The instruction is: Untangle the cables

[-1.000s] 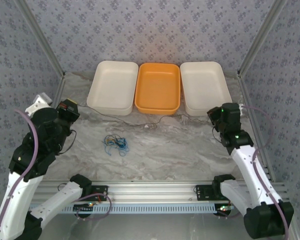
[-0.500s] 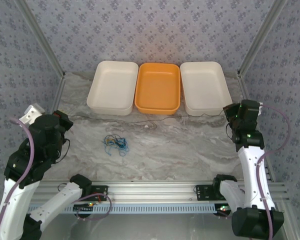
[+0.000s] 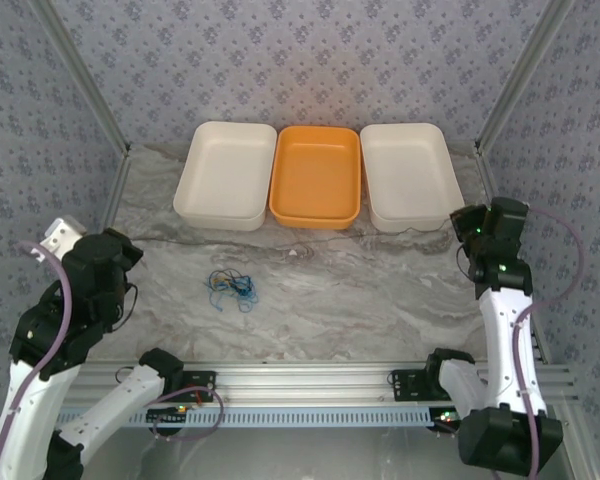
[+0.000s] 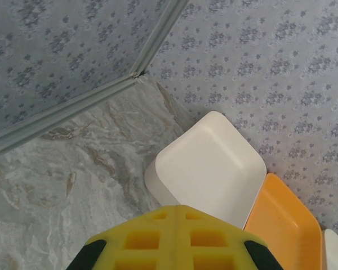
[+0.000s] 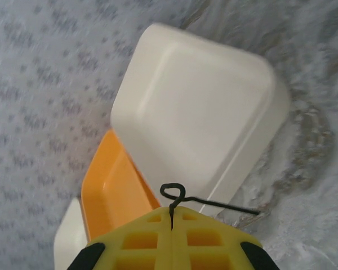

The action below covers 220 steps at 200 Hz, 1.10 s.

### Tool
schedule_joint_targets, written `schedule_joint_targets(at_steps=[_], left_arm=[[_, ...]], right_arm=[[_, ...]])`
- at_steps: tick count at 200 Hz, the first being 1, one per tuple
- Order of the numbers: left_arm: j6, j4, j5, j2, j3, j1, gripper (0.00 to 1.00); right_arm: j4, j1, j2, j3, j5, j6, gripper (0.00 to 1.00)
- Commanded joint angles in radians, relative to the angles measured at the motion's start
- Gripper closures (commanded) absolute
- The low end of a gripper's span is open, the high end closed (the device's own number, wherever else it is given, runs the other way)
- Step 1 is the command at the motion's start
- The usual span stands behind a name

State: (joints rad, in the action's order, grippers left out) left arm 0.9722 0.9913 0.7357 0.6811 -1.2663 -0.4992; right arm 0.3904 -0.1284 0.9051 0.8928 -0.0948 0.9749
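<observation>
A thin dark grey cable [image 3: 300,243] runs nearly straight across the table in front of the trays, from my left gripper [image 3: 130,245] to my right gripper [image 3: 458,222]. My right gripper [image 5: 172,211] is shut on one end of the dark cable [image 5: 214,202], which curls into a small loop just above the yellow fingertips. My left gripper [image 4: 176,209] is shut with its yellow fingers pressed together. No wire shows at its tips in the left wrist view, but from above the cable ends at it. A small blue-green tangle of cables [image 3: 232,285] lies loose on the table.
Three empty trays stand in a row at the back: a white tray [image 3: 223,172], an orange tray [image 3: 315,172] and another white tray [image 3: 408,172]. A small pale scrap [image 3: 296,253] lies beside the dark cable. Patterned walls close in both sides.
Both arms have drawn apart, the left gripper down and left, the right gripper out to the right. The dark cable between them has straightened. The blue-green tangle has stayed put.
</observation>
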Motion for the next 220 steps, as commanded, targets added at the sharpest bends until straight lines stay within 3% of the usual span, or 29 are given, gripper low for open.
schedule_joint_targets(at_steps=[1, 26, 46, 80, 121, 149, 177, 192, 220], left_arm=[[-0.112, -0.169, -0.102, 0.109, -0.019, 0.022, 1.00], [-0.147, -0.265, -0.319, 0.261, -0.094, 0.119, 1.00], [-0.132, -0.281, -0.450, 0.370, -0.148, 0.212, 1.00], [-0.080, -0.404, -0.653, 0.442, -0.132, 0.390, 1.00], [-0.092, -0.448, -0.760, 0.502, -0.201, 0.555, 1.00], [-0.066, -0.503, -0.901, 0.559, -0.195, 0.665, 1.00], [-0.066, -0.572, -0.975, 0.607, -0.166, 0.677, 1.00], [-0.051, -0.614, -1.035, 0.664, -0.151, 0.677, 1.00], [0.000, -0.787, -1.168, 0.754, -0.083, 0.668, 1.00]], right_arm=[[-0.101, 0.195, 0.066, 0.102, -0.006, -0.134, 1.00], [-0.172, 0.460, 0.247, 0.248, 0.005, -0.254, 1.00], [-0.257, 0.565, 0.416, 0.395, -0.042, -0.278, 1.00], [-0.360, 0.633, 0.742, 0.677, -0.141, -0.271, 1.00], [-0.399, 0.674, 1.113, 1.070, -0.196, -0.228, 1.00], [-0.301, 0.704, 1.369, 1.426, -0.174, -0.225, 1.00], [-0.163, 0.727, 1.632, 1.800, -0.143, -0.213, 1.00], [-0.177, 0.726, 1.712, 1.853, -0.135, -0.180, 1.00], [-0.322, 0.724, 1.780, 1.786, -0.149, -0.131, 1.00]])
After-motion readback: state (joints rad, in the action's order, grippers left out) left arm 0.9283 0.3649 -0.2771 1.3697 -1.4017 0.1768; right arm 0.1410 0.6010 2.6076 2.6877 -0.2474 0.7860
